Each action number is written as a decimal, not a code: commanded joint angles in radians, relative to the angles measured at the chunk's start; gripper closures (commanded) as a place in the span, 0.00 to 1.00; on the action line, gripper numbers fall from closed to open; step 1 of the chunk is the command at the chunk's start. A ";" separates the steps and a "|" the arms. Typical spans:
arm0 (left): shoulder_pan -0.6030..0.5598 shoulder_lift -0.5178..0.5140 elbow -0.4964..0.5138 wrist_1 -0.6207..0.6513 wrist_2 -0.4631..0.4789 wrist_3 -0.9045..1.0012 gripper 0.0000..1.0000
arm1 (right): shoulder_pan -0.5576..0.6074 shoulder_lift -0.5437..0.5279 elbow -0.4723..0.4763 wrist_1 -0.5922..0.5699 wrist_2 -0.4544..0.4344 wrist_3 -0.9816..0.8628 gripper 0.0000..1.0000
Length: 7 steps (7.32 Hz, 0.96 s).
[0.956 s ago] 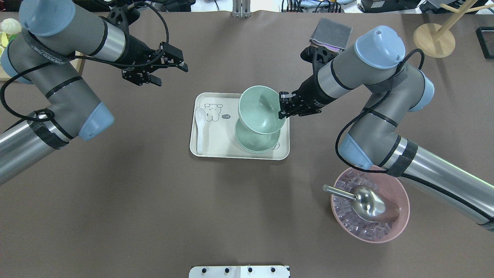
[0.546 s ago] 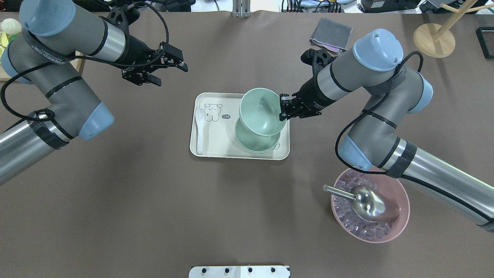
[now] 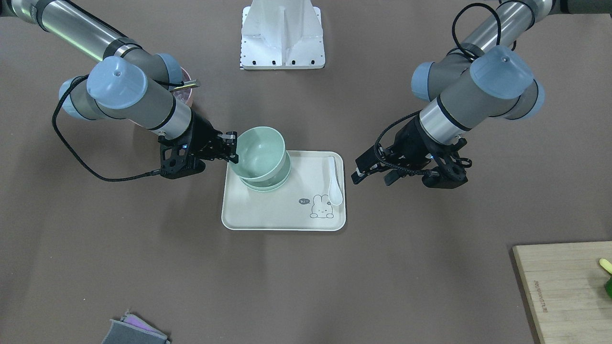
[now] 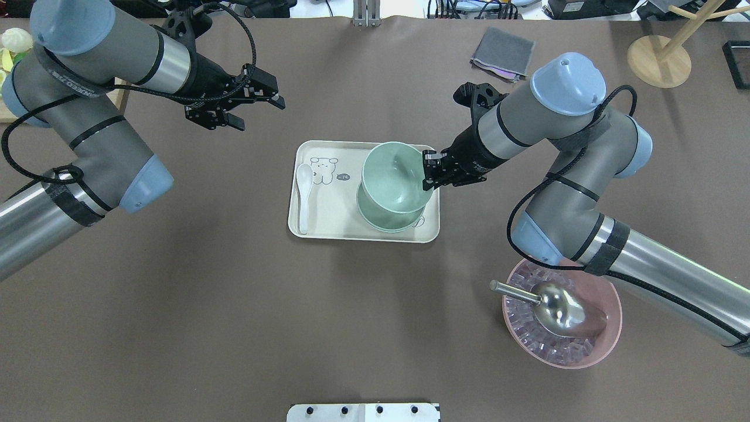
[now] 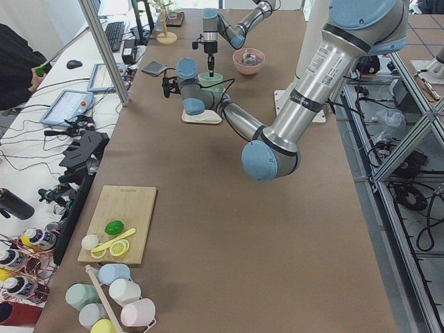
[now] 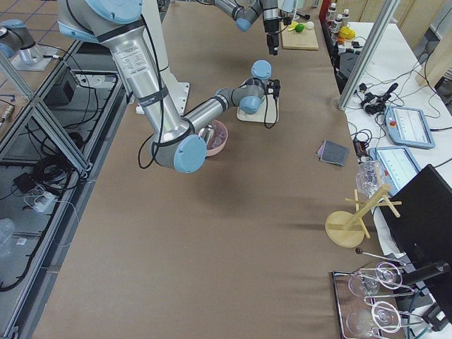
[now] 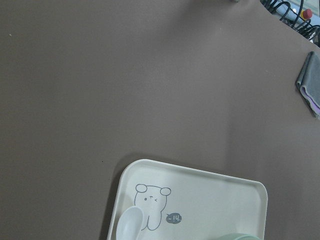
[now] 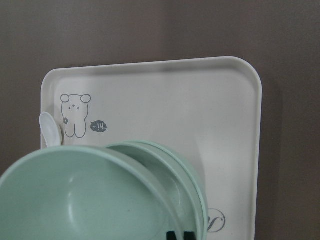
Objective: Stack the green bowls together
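The right gripper (image 4: 426, 174), clamped on the rim of one green bowl (image 4: 389, 179), has brought it nearer than a moment ago. It now hangs almost squarely over the two nested green bowls (image 4: 387, 221) at the right end of the tray (image 4: 328, 225), making three in all. One spoon (image 4: 304, 193) lies at the tray's left, and the left gripper (image 4: 256, 113) hangs spread open and empty, well off to the far left.

— What crowds the cream rectangular plastic tray (image 4: 334, 205)?
— From overhead, the round pale mint-green plastic bowls (image 4: 394, 179) fill its right half. The right gripper (image 4: 425, 171) pinches the top rim from the right, and a white spoon (image 4: 304, 176) lines the left edge.
— Open room?
— The tray's middle strip and the brown table (image 4: 205, 305) at lower left. A pink bowl with a metal scoop (image 4: 612, 331) sits lower right.
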 commanded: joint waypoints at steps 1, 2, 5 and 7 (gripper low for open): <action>0.000 0.000 0.000 -0.002 0.000 0.000 0.02 | -0.008 -0.009 -0.002 0.005 -0.029 -0.008 0.00; 0.000 0.000 0.000 -0.002 0.000 0.000 0.02 | -0.011 -0.006 0.000 0.005 -0.035 -0.002 0.00; -0.029 0.000 -0.008 0.017 -0.006 0.000 0.02 | 0.068 -0.004 0.008 -0.007 0.029 0.001 0.00; -0.148 0.056 -0.037 0.069 -0.002 0.044 0.02 | 0.200 -0.035 0.009 -0.021 0.153 0.000 0.00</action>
